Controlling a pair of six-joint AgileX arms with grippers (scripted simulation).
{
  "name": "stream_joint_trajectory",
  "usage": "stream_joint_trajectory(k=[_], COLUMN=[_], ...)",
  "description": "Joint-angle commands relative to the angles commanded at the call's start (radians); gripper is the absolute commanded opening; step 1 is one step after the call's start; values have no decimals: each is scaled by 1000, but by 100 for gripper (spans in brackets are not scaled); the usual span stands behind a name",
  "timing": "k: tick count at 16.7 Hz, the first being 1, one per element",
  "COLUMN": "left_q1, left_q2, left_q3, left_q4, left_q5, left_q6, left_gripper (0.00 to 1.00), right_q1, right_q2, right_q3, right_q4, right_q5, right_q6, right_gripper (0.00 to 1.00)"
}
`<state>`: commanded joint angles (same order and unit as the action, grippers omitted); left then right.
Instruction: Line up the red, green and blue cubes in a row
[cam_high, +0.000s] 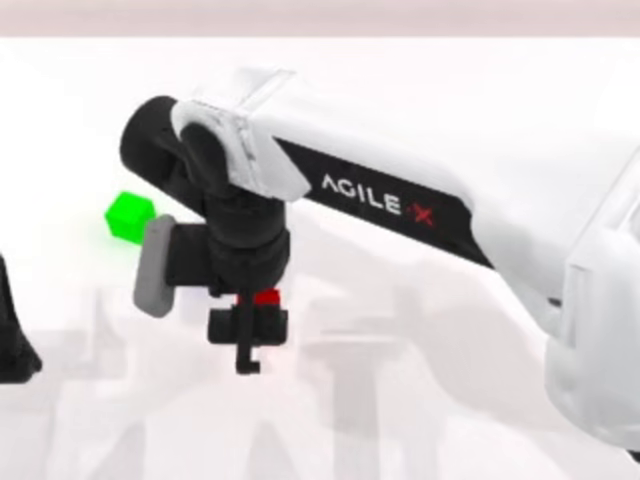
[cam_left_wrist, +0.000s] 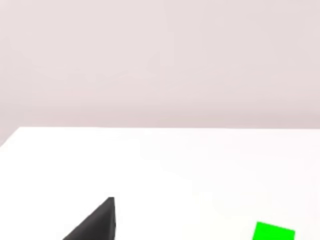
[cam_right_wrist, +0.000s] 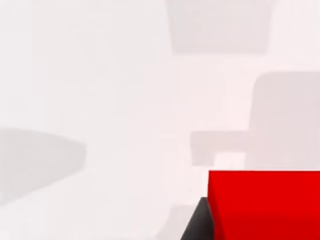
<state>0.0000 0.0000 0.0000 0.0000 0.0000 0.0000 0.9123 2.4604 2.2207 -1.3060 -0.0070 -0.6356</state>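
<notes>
table (cam_high: 420, 420): white, soft grey shadows | wall (cam_left_wrist: 160, 60): plain pale pink

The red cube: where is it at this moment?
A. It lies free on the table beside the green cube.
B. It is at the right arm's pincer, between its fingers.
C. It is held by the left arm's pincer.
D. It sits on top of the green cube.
B: in the top view the red cube shows only at the right pincer, well away from the green cube, and it fills the near corner of the right wrist view.
</notes>
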Motion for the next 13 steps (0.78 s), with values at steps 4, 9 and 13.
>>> stream_joint_trajectory(k=[4,9,13], left_q1=[0,0,0], left_q2=[0,0,0], left_q3=[0,0,0], left_q4=[0,0,0], left_q5=[0,0,0], left_q6=[0,0,0], left_gripper=[100,100,100], right_q1=[5,6,6], right_q2=[3,3,3], right_q3=[-120,-124,-124], right_q4=[117,120,120], right_q5=[0,0,0], right_q6=[-2,-3,-3], right_gripper=[0,8,38])
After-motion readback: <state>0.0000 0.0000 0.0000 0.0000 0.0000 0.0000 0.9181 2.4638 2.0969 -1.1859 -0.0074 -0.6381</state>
